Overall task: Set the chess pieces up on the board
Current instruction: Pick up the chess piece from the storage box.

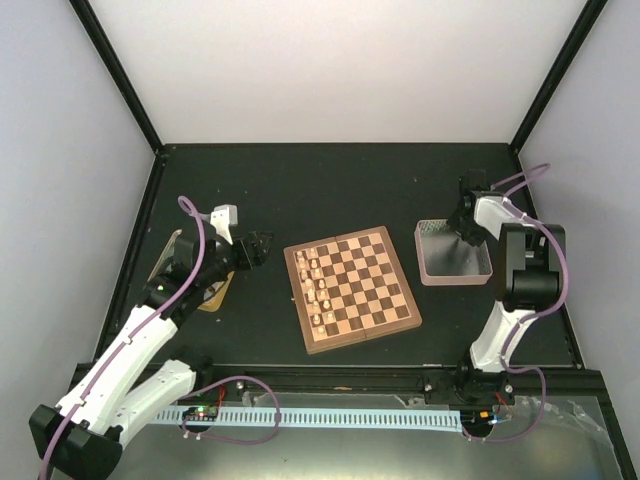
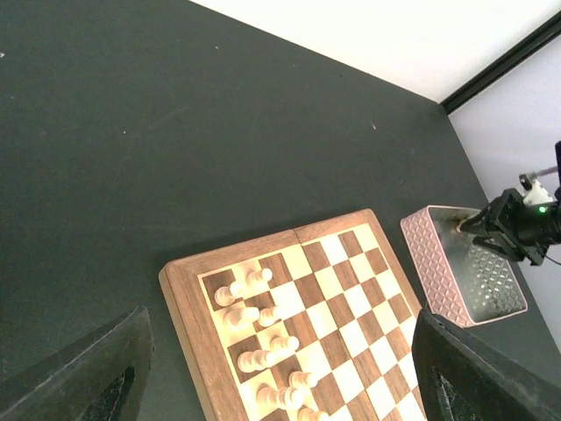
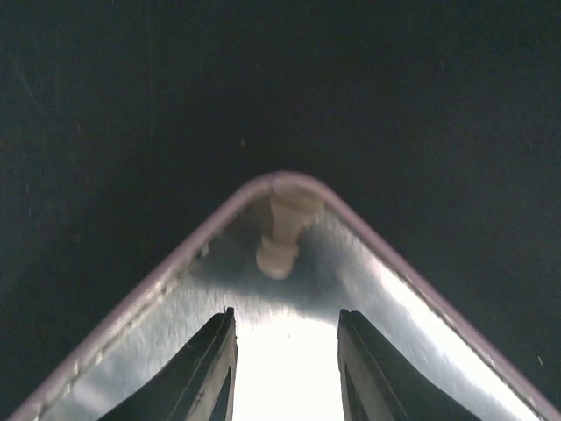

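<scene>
Nearest the lens, the right pincer (image 3: 286, 314) is seen with its two dark fingers apart and nothing between them, lowered into a corner of the pink-rimmed tray (image 3: 158, 281). Well off to that pincer's left, the chessboard (image 1: 375, 290) is laid flat (one board and two trays are counted). The left pincer (image 1: 265, 248) is likewise spread wide and empty, with the board just ahead of it. The two files of squares nearest the left pincer are occupied by pale chessmen (image 1: 315, 285). About a dozen are judged to be there, but an exact count cannot be made, and no dark ones can be made out. Just ahead of the right fingertips, one pale chessman (image 3: 280, 237) is seen lying on its side, tucked into the tray corner. It is judged light, stiff and smooth, so apt to roll or slip. It would best be taken across its narrow waist, though little room is left by the corner walls.
</scene>
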